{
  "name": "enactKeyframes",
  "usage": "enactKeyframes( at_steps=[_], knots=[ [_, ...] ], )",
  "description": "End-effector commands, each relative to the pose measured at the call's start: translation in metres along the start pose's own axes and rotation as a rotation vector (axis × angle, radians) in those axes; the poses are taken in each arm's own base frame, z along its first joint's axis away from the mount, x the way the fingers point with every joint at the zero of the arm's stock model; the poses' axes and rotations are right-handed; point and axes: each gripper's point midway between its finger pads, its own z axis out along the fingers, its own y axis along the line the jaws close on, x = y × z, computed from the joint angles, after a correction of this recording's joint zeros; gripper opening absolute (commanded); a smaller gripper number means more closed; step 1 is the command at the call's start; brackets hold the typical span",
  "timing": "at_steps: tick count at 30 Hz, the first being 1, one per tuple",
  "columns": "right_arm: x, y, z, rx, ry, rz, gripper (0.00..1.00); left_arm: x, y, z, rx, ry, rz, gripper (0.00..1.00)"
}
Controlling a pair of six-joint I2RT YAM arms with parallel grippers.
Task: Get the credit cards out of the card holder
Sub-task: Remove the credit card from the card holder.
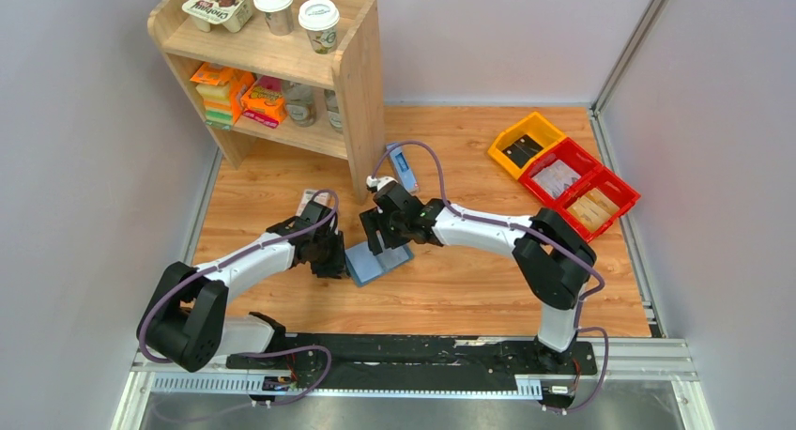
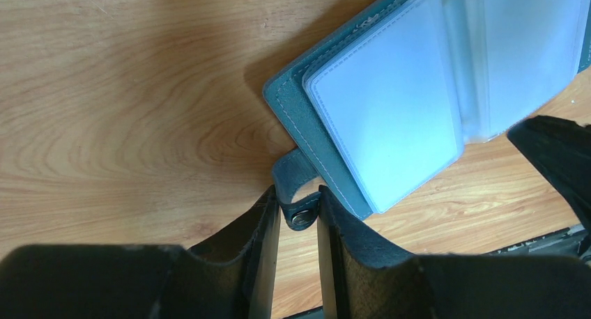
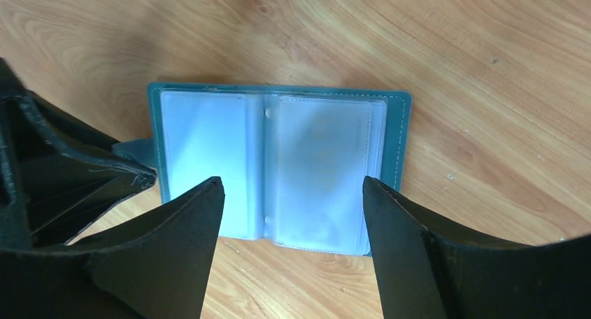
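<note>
Position: the flat teal-blue fabric card holder [image 1: 378, 263] lies opened out on the light wooden table [image 1: 469, 289], between the two arms.
Axis: its long side runs across the table, slightly tilted. The fold line lies crosswise to that, and the small closure tab [image 2: 296, 176] points toward the left arm.
Appearance: teal cover with pale stitching along the border. Clear, pale blue plastic sleeves are stacked on both halves, with a small stud [image 3: 268, 113] at the fold. Whether cards sit in the sleeves cannot be told.
Left gripper [image 2: 298, 207]: black jaws pressed onto the closure tab at its metal snap [image 2: 302, 220].
Right gripper [image 3: 293, 187]: black jaws spread wide over the open sleeves, gripping nothing.
Surroundings: bare wood lies on the near side and to the right. The yellow and red plastic bins [image 1: 563, 172] sit well apart at the far right. The wooden shelf unit [image 1: 357, 73] stands behind, with a narrow blue-and-white box [image 1: 405, 167] at its foot.
</note>
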Motion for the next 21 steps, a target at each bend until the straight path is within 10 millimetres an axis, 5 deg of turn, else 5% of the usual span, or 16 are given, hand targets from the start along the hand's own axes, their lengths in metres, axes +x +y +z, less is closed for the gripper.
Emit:
enactKeyframes(
  at_steps=[1,11,21],
  knots=[
    [-0.002,-0.006,0.011,0.041,-0.003,-0.007,0.76,-0.002,-0.003,0.000,0.019,-0.014,-0.006,0.33],
    [0.016,-0.004,0.022,0.014,0.057,-0.008,0.76,-0.002,-0.004,0.001,0.022,-0.011,-0.005,0.32],
    [0.022,0.031,0.011,-0.182,0.087,0.022,0.64,-0.002,-0.005,0.002,0.026,-0.006,-0.007,0.31]
  ],
)
